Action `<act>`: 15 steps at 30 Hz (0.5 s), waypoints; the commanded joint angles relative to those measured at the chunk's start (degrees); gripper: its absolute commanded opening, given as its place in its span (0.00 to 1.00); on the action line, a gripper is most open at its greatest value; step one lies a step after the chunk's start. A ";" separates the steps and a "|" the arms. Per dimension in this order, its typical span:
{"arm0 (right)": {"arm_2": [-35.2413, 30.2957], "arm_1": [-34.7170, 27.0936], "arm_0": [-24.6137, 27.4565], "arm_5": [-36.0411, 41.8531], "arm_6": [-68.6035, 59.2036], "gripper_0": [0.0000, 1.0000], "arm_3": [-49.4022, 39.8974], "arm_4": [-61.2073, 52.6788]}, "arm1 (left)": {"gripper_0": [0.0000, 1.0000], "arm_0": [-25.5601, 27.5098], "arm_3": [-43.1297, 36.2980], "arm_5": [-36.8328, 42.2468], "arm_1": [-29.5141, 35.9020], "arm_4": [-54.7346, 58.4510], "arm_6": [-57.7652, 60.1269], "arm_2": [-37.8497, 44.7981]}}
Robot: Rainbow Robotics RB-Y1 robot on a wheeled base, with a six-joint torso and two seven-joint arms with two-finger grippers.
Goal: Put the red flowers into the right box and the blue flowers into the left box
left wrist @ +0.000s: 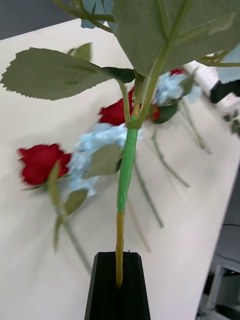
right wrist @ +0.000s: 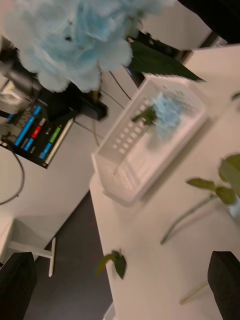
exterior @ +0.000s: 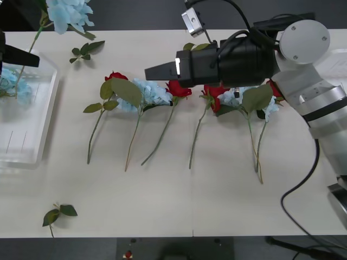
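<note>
Red flowers point(exterior: 179, 89) — four; blue flowers point(exterior: 153, 93) — four.

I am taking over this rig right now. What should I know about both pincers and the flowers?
Left pincer: shut on the stem of one blue flower, held above the left box.
Right pincer: open, holding nothing, above the row of flowers on the table.
Done: one blue flower lies in the left box.
Left: release the held blue flower, then sort the row: red flowers and blue flowers lie mixed there.
</note>
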 commanded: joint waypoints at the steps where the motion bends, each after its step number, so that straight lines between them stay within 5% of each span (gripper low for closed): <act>1: 2.79 -5.99 -1.40 1.88 -8.09 1.00 -1.01 3.98 | 0.00 -2.05 0.63 -2.32 5.34 -5.42 0.74 0.15; 9: 0.50 -9.94 -1.14 18.76 -20.92 1.00 -4.09 21.47 | 0.00 -2.05 5.11 -7.94 8.42 -19.92 2.06 0.15; 15: -3.45 -12.67 3.79 26.41 -29.71 1.00 -12.09 35.00 | 0.00 -2.05 8.54 -11.98 8.16 -33.19 6.02 0.15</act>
